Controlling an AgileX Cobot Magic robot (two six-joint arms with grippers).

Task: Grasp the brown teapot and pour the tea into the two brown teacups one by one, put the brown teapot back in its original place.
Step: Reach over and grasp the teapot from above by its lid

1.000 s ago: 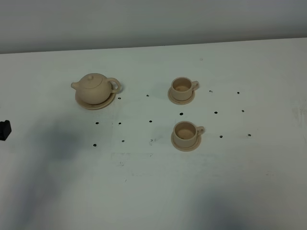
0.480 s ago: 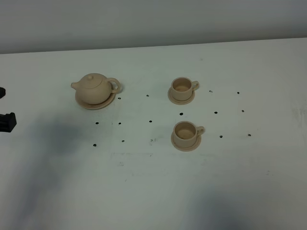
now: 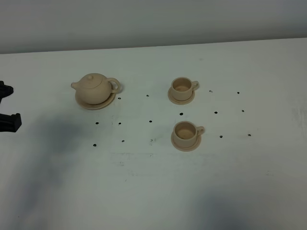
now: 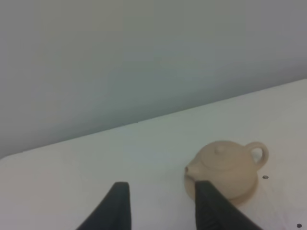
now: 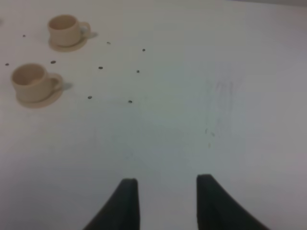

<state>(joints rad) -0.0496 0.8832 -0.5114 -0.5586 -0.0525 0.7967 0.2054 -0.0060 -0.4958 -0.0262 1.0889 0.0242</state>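
Overhead first. The brown teapot (image 3: 95, 87) sits on its wide saucer (image 3: 85, 104) toward the far left of the white counter (image 3: 144, 187). Its spout (image 3: 74, 86) faces the left edge and its loop handle (image 3: 114, 85) faces the middle. The far teacup (image 3: 181, 87) and the near teacup (image 3: 185, 132) stand mid-counter, one behind the other, each on a small saucer and well apart from the pot. The left gripper (image 3: 9, 105) shows at the left edge, spread wide and empty.

Left wrist: the left gripper (image 4: 162, 187) is gaping and holds nothing. The teapot is just beyond one finger, not touched. The lid knob (image 4: 219, 150) is seated.

Right wrist: the right gripper (image 5: 166, 179) is parted over bare counter, empty, with both teacups far off.

Handling, as a guess: matte tan ceramic, round-bellied, rigid and chippable, with some heft if filled. The dull surface should give fair friction. The lid looks loose and may slide when tipped. Best hold is the loop handle, which faces away from the gripper; otherwise squeeze across the belly.
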